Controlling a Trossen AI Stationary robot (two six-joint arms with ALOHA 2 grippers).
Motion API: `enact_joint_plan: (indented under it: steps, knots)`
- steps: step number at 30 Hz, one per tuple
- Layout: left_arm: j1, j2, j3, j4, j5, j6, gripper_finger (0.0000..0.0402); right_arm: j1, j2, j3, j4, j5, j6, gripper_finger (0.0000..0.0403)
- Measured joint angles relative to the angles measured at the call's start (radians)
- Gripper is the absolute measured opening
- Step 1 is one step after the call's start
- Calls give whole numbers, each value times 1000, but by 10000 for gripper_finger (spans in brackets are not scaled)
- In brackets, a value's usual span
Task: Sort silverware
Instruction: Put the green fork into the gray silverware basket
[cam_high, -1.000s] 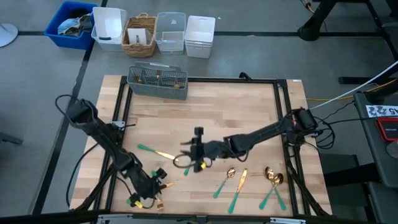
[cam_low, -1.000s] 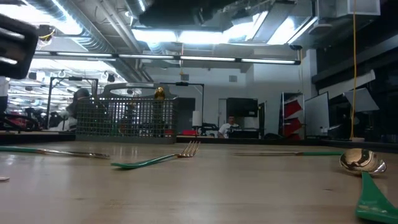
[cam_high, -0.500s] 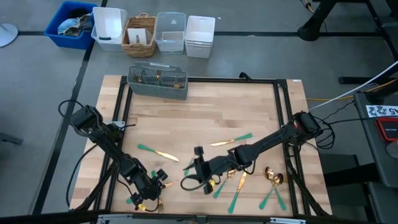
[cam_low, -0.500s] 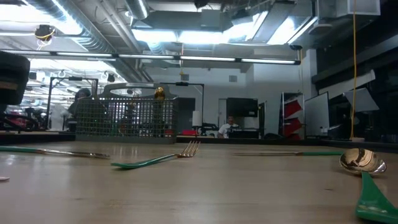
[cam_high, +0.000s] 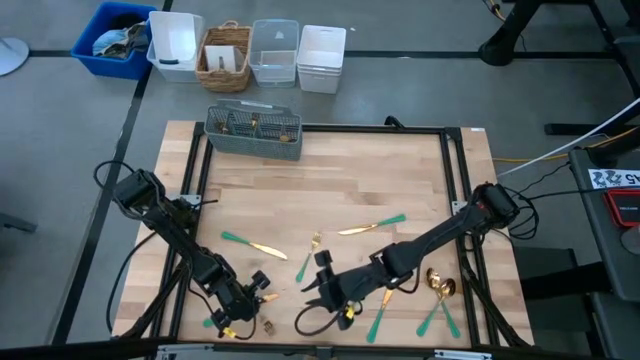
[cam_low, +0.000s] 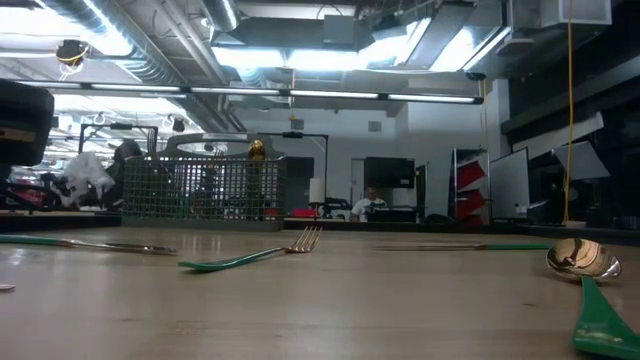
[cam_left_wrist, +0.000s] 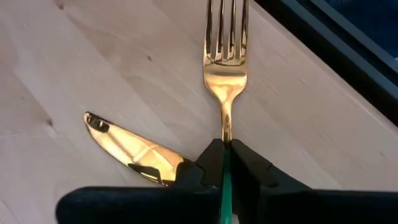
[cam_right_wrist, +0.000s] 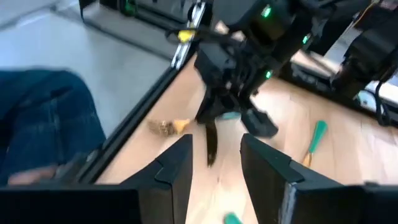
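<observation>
- the left end effector (cam_high: 243, 305) is sitting at the lower left of the table (cam_high: 330, 180) in the high view, its fingers (cam_left_wrist: 205, 165) pressed onto the teal handle of a fork (cam_left_wrist: 225, 56); the gold tines are pointing away from the wrist, close to the table's dark edge rail.
- a gold knife blade (cam_left_wrist: 134, 149) is lying on the wood just beside that fork, its handle end hidden under the fingers.
- the right end effector (cam_high: 322, 290) is hovering well above the table in the lower middle of the high view, its fingers (cam_right_wrist: 177, 165) spread with nothing between them.
- the loose silverware is lying across the lower half of the table: a knife (cam_high: 252, 245) left of centre, a small fork (cam_high: 310, 253) in the middle, a knife (cam_high: 372, 226) right of centre, and a cluster of spoons (cam_high: 438, 285) and teal handles at the lower right; the exact count there is hard to tell.
- a grey mesh caddy (cam_high: 254, 132) is standing at the table's upper left edge, with a few gold pieces showing inside.
- five containers are lining the floor at the upper left: a blue bin (cam_high: 108, 40), a white tub (cam_high: 176, 45), a wicker basket (cam_high: 226, 58), a clear tub (cam_high: 274, 52) and a white tub (cam_high: 321, 58).
</observation>
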Motion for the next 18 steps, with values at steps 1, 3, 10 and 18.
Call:
enact_joint_plan:
  steps: [1, 3, 10, 18]
  knots:
    - [0, 0, 0, 2, -9, -7, 13, 0, 0, 26, -55, 0, 0, 136]
    - [0, 0, 0, 5, -26, -20, 13, 0, 0, 80, -170, 0, 4, 136]
    - [0, 0, 0, 26, -136, -95, 7, -2, 0, 247, -550, 70, 52, 136]
    - [3, 0, 0, 121, -297, -139, 7, -2, 0, 358, -835, 203, 57, 136]
